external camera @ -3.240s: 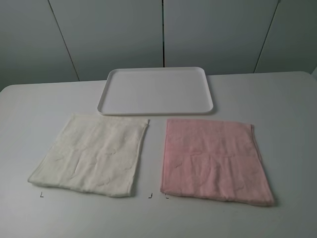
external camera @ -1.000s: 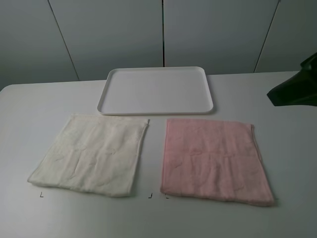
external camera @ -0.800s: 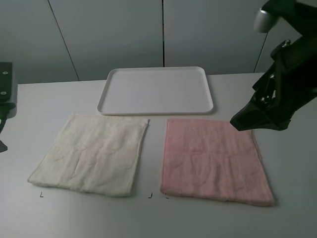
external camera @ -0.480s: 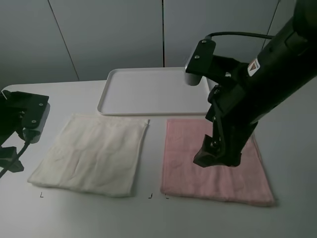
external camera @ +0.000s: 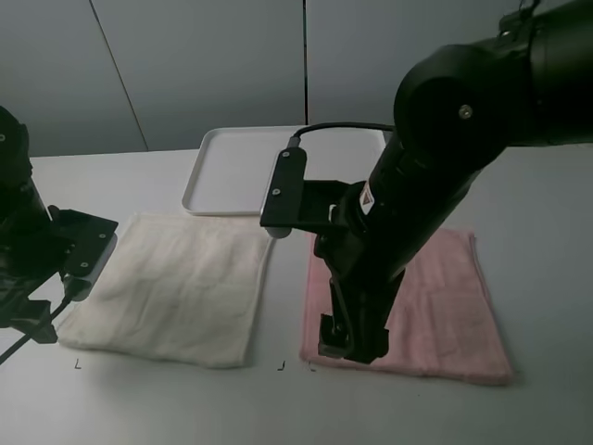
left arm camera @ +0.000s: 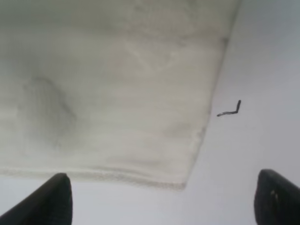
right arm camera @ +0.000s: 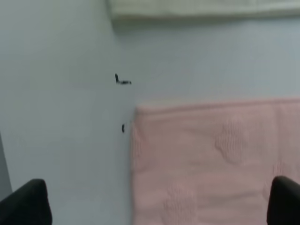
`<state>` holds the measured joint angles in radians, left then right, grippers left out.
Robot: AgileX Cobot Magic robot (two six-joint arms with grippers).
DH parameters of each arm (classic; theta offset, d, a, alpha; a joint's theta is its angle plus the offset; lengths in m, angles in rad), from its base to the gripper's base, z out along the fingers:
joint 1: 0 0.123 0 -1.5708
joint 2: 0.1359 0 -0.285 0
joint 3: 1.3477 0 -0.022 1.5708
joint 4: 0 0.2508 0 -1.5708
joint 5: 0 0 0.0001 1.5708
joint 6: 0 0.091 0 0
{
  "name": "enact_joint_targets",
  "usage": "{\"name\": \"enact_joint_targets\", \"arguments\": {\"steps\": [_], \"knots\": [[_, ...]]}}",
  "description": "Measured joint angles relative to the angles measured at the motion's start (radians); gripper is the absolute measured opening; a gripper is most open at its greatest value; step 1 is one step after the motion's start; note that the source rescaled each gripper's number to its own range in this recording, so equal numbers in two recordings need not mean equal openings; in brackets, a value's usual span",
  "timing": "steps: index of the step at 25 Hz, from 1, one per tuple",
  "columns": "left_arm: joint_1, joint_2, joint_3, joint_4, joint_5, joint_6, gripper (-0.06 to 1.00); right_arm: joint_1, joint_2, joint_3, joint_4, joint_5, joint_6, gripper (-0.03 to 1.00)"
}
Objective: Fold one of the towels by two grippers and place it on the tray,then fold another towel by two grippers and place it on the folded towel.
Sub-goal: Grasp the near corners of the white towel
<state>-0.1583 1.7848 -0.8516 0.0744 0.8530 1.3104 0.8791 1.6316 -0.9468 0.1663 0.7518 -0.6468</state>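
At the back of the white table (external camera: 547, 204) sits your tray (external camera: 227, 176), a flat white plastic rectangle with rounded corners and a low rim. From above you see most of it, though the right arm (external camera: 445, 111) covers part of its front. In front of it on the left, the cream towel (external camera: 176, 287) lies spread flat, a soft terry square with faint creases. The pink towel (external camera: 454, 306) lies flat beside it on the right, apart from it, and the arm hides much of its left side and middle. The right gripper (right arm camera: 154, 206) hangs over the pink towel's near left corner. Only its wrist view shows you the black fingertips (right arm camera: 23, 201) set wide apart, gripping nothing, along with the corner's hem and a faint raised pattern in the cloth. The left gripper (left arm camera: 161, 204) is spread just as wide and is equally empty. From above it is half cut off at the left edge, beside the cream towel, while its wrist view shows a cream corner and the table just past it. The small black corner marks (right arm camera: 122, 80) on the table are tiny from above and plainer from the wrists.
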Motion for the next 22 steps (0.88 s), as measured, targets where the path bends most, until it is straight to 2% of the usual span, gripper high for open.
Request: {"name": "enact_joint_targets", "arguments": {"steps": [4,8,14,22], "knots": [[0.000,0.002,0.091,0.063,-0.092,0.000,1.00,0.025,0.080,-0.082,0.000,-0.005,0.000,1.00],[0.000,0.002,0.143,0.069,-0.182,0.020,1.00,0.027,0.139,-0.129,0.002,-0.011,-0.004,1.00],[0.000,0.002,0.177,0.110,-0.225,0.071,1.00,0.046,0.203,-0.135,0.004,-0.016,-0.022,1.00],[0.000,0.006,0.197,0.150,-0.275,0.078,1.00,0.167,0.304,-0.156,0.004,-0.066,-0.044,1.00]]}}
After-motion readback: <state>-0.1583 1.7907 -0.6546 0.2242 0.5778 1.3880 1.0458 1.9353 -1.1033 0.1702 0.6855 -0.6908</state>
